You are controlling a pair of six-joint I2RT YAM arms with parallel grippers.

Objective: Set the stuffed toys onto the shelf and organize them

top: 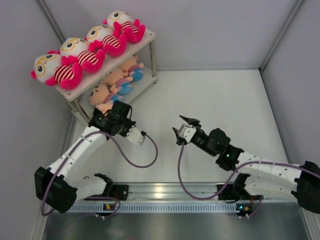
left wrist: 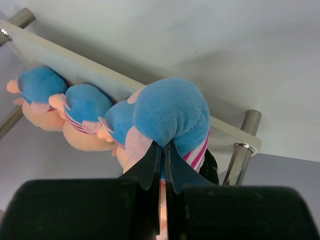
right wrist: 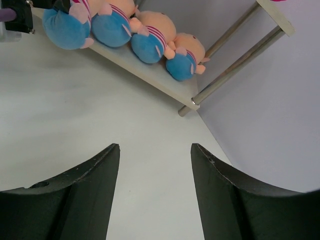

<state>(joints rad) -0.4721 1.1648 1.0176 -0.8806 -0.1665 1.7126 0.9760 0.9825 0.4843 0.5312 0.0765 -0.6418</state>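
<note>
So the shelf sits far left, and everything's basically on it already. The four white-headed toys with yellow glasses sit in a row along the shelf's top board. The four peach-faced toys in blue pants are lined up on the shelf's lower board.

The left gripper is right at the near end of that lower board. Its fingers are pressed together, tips against the blue bottom of the end toy. Can't tell if it's pinching any fabric.

Further right, well away from the shelf, the right gripper hovers over the white table. Its fingers are spread apart with nothing between them, pointing back toward the shelf's lower board.
</note>
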